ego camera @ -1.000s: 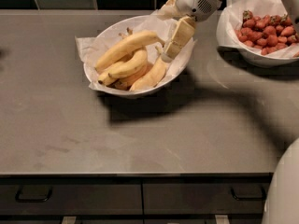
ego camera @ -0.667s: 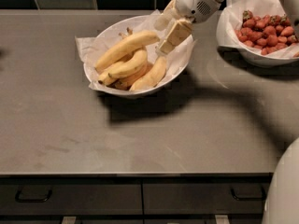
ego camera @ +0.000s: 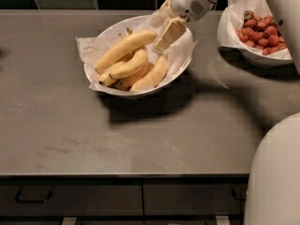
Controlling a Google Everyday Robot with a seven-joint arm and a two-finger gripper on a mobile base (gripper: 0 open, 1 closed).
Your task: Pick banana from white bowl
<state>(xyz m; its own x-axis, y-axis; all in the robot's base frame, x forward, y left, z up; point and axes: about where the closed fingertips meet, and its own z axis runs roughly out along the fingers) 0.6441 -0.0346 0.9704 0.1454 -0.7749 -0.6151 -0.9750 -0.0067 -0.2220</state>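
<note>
The white bowl (ego camera: 107,33), lined with crinkled paper, sits at the back middle of the grey counter and holds several yellow bananas. The banana (ego camera: 124,48), the longest one, lies on top of the pile, running from lower left up to the right. My gripper (ego camera: 161,31) reaches in from the upper right and hovers over the bowl's right side, just beside the banana's right end. Its fingers (ego camera: 169,33) are apart and hold nothing.
A second paper-lined bowl with red strawberries (ego camera: 260,31) stands at the back right. My white arm and body (ego camera: 274,172) fill the right edge. The grey counter (ego camera: 93,135) stretches in front, with drawers (ego camera: 33,198) below its front edge.
My gripper has moved a little to the left, closer to the long banana's right end. The bananas and the bowl have not moved.
</note>
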